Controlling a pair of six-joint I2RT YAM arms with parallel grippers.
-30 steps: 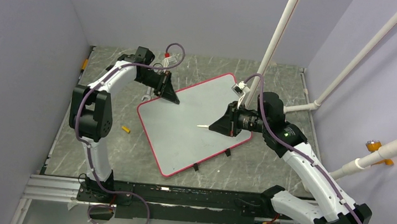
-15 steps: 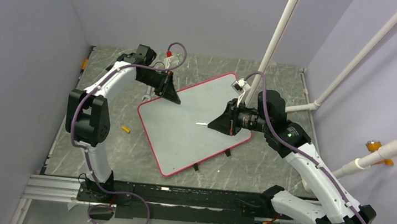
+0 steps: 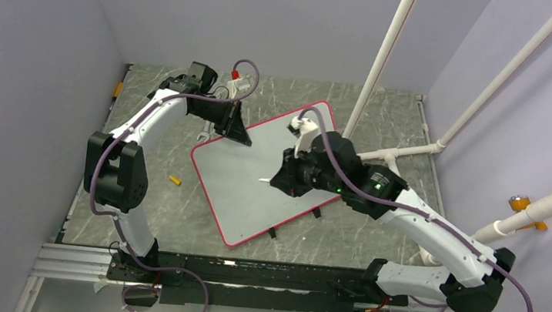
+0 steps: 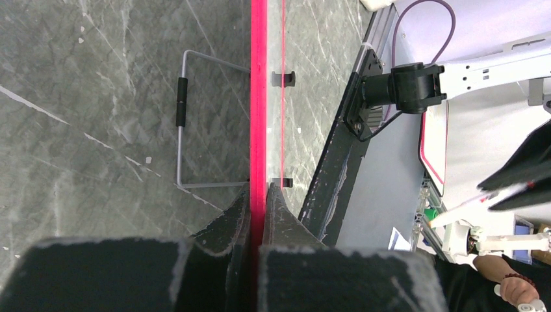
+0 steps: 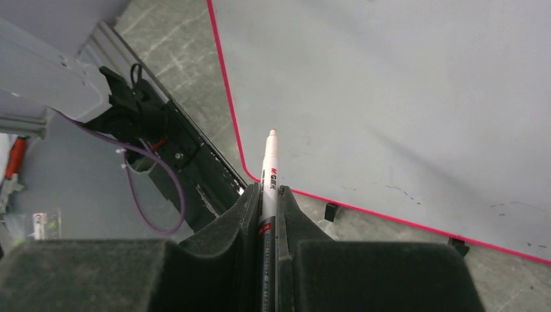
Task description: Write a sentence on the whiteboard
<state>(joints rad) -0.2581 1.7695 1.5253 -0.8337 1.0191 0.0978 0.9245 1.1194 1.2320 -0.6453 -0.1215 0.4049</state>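
The whiteboard is held slanted above the table, pale grey with a red-pink rim, and its surface is blank. No sentence shows on it, only a few faint dark specks. My left gripper is shut on the board's far-left rim, with the jaws pinching the red edge. My right gripper is over the middle of the board, shut on a white marker. The marker sticks out forward between the fingers with its tip bare. The tip does not touch the board.
A small orange-yellow cap lies on the marble table left of the board. A wire bracket lies beside the held rim. Black clips sit on the board's near edge. White pipes rise at the back right. Walls close in on the left and back.
My right arm has swung left and turned, carrying the marker slightly left over the board's middle. My left gripper stays clamped on the rim.
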